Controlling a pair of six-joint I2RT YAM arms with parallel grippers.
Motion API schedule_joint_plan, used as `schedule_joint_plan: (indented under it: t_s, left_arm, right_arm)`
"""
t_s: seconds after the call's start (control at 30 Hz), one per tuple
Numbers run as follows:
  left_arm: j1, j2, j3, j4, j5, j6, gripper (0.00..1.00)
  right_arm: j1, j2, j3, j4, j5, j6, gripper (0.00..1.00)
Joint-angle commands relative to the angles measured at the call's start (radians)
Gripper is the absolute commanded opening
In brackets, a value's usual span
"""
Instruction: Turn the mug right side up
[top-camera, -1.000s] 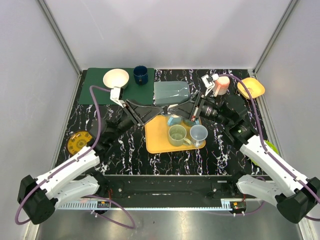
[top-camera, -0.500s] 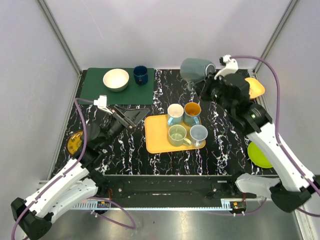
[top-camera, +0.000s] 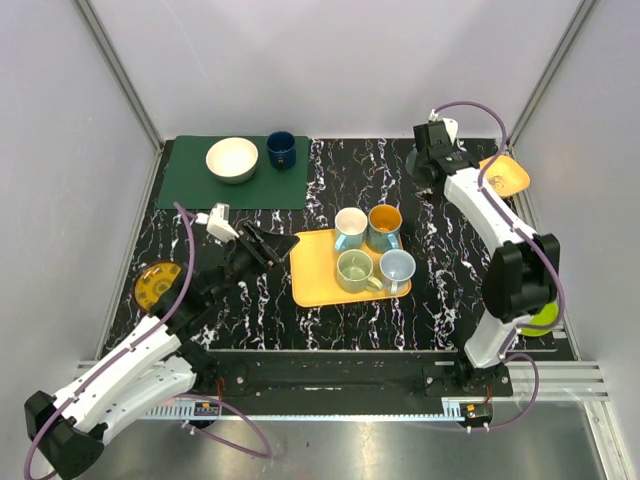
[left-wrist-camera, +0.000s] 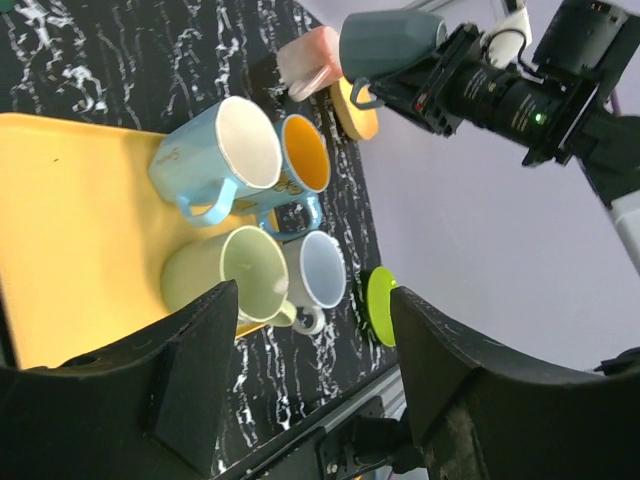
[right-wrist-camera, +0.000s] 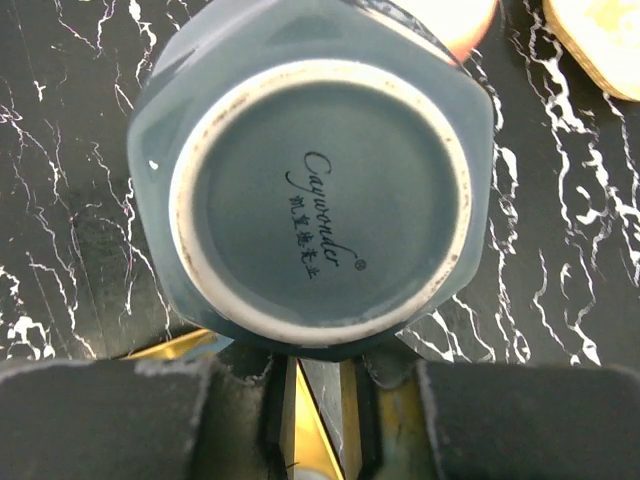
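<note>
**Right wrist view.**
- Item: grey-blue mug (right-wrist-camera: 315, 200). Its base faces the camera, with a maker's mark printed on it. Its mouth points down toward the black marbled table (right-wrist-camera: 60, 150).
- My right hand (right-wrist-camera: 345, 405) is clamped on this mug at its near edge. The exact contact point is hidden beneath the mug's wall.

**Left wrist view.**
- My left hand (left-wrist-camera: 315, 300) has its fingers (left-wrist-camera: 195, 380) apart with nothing between them, and it hangs over the yellow tray (left-wrist-camera: 70, 220).
- On the tray, bunched close together, are a light blue mug (left-wrist-camera: 215, 150), an orange mug (left-wrist-camera: 300, 160), a pale green mug (left-wrist-camera: 235, 280) and a pale blue mug (left-wrist-camera: 318, 275).
- Beyond the tray stands a pink cup (left-wrist-camera: 308, 60).
- Past the pink cup is the grey-blue mug in my right hand, seen against the wall. As far as I can tell it is clear of the table.
- A green plate (left-wrist-camera: 380, 300) lies near the table's edge.

**Top view.**
- My right arm stretches to the far right corner of the table. The grey-blue mug is mostly hidden under the wrist, near a yellow dish (top-camera: 505, 175).
- My left hand sits just left of the tray.
- At far left, a green mat (top-camera: 190, 185) carries a cream bowl (top-camera: 232, 158) and a navy cup (top-camera: 281, 150).
- A yellow disc (top-camera: 157, 283) lies at the left edge.
</note>
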Motion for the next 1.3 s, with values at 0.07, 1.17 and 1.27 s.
schedule_joint_plan:
  t_s: [0.07, 1.17, 1.27]
  left_arm:
    - [0.006, -0.035, -0.051, 0.008, -0.04, 0.029, 0.64]
    - [0.02, 0.137, -0.024, -0.013, -0.005, 0.086, 0.65]
    - [0.02, 0.141, -0.016, -0.024, -0.008, 0.098, 0.65]
  right_arm:
    - [0.008, 0.152, 0.206, 0.193, 0.021, -0.056, 0.0]
    - [-0.058, 0.517, 0.383, 0.059, -0.037, 0.0, 0.38]
    - [-0.058, 0.508, 0.383, 0.058, -0.037, 0.001, 0.47]
